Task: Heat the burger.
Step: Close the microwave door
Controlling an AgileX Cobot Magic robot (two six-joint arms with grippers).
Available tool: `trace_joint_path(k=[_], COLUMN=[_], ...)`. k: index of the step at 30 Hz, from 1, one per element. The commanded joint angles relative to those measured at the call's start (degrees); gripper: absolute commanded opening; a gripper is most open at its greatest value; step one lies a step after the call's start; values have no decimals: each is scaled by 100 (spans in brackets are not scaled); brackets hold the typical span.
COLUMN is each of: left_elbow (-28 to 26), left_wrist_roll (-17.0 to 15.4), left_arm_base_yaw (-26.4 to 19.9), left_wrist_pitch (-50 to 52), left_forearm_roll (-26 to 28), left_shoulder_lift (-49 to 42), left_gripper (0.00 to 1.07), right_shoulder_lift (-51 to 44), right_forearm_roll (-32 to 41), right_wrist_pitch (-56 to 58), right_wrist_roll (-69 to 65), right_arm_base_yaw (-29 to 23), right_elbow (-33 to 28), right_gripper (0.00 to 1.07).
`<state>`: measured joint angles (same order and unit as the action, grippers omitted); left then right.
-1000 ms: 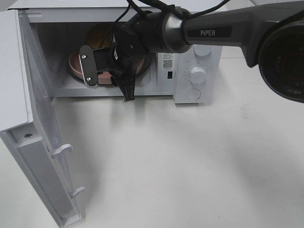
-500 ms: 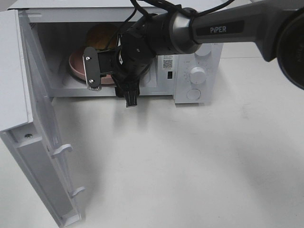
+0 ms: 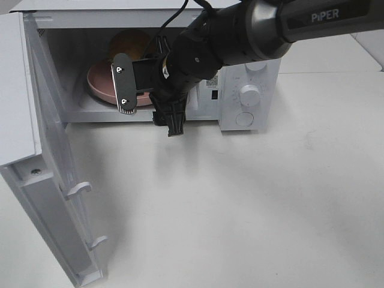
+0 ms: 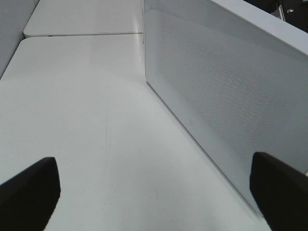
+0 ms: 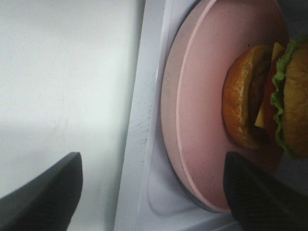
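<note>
Count: one burger (image 5: 260, 103), one pink plate (image 5: 202, 96), one microwave (image 3: 255, 90) with its door (image 3: 51, 180) swung open, two grippers. Left gripper (image 4: 154, 192): fingers spread wide, empty, low over the table (image 3: 240, 210) beside the door's mesh panel. Right gripper (image 3: 150, 105) at the oven mouth: fingers well apart, clamping nothing. One finger crosses the plate's front rim in the high view; contact cannot be told. The burger sits on the plate inside the cavity, toward the back, tipped on its edge, with its layers running sideways. Round face-on, not in plan.
</note>
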<state>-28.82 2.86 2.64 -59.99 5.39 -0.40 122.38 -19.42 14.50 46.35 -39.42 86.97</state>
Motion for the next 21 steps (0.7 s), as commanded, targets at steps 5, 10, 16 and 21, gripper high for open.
trace_joint_path(k=[5,10,16,21], left_elbow=[11,11,11,11], left_wrist_roll=[-23,-23,-23,-23], left_arm_base_yaw=[-11,-11,-11,-11], left_wrist_pitch=[52,52,52,52], left_forearm_roll=[46,46,46,46], left_shoulder_lift=[-103,-103,-103,-103], left_gripper=[100,100,100,100], right_shoulder_lift=[-527,-911,-1392,-1765], right_forearm_roll=[-46,-46,-40,-29], right_wrist_pitch=[-304,-453,-464,-441], right_wrist_roll=[-235,-413,-573,-894], right_arm_base_yaw=[-6,-6,-6,-6], right_elbow=[-653,-1140,-1707,-2091], right_gripper=[76,76,76,76])
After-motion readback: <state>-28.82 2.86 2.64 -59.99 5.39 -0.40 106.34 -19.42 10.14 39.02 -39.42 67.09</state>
